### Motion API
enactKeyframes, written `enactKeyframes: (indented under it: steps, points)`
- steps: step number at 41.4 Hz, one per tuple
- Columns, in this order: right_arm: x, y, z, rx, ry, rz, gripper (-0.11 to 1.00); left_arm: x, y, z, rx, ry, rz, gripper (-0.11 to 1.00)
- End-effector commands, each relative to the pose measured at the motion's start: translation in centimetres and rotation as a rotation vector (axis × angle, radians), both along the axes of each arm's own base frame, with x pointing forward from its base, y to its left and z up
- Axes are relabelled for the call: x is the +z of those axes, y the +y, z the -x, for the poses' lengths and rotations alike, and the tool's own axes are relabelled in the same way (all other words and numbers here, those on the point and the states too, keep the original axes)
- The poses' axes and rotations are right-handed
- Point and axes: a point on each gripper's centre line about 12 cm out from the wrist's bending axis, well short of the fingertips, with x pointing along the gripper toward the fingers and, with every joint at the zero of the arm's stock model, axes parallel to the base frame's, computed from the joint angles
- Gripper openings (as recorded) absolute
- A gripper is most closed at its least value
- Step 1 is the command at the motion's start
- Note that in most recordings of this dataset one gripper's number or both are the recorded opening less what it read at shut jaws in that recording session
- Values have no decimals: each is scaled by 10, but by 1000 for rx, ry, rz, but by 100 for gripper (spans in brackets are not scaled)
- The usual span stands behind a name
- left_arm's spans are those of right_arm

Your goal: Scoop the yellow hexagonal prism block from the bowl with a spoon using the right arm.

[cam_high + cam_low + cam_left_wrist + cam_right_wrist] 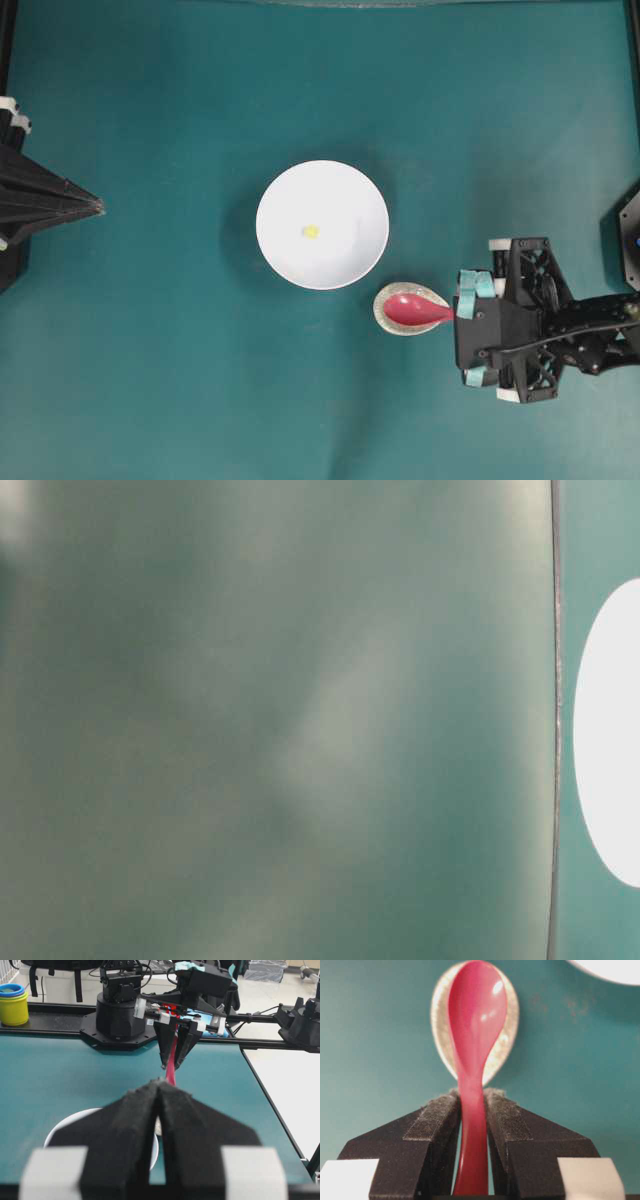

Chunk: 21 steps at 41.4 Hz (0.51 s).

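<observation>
The white bowl (322,260) sits mid-table with the tiny yellow hexagonal prism block (311,231) inside it. The pink-red spoon (418,310) lies with its scoop over a speckled spoon rest (385,318) just right of the bowl. My right gripper (462,309) is shut on the spoon's handle. In the right wrist view the spoon (476,1020) runs between the pads (432,1117) of that gripper (471,1096), and the bowl's rim (615,970) shows top right. My left gripper (100,207) is shut and empty at the far left, its tips (159,1086) pointing towards the bowl (65,1127).
The table-level view is mostly a blur, with the bowl's white edge (612,730) at its right. The right arm's base (120,1015) and a yellow cup (14,1007) stand beyond the table's far edge. The mat's edge (260,1090) runs along the side.
</observation>
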Motion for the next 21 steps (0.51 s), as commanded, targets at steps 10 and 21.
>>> enactKeyframes:
  steps: [10, 21]
  points:
    - [-3, 0, 6, 8, -6, -24, 26, 14, -1, -1, -3, -38, 0, 1]
    - [-10, 1, 8, 24, -10, -39, 26, 14, -1, -1, -3, -38, 2, 1]
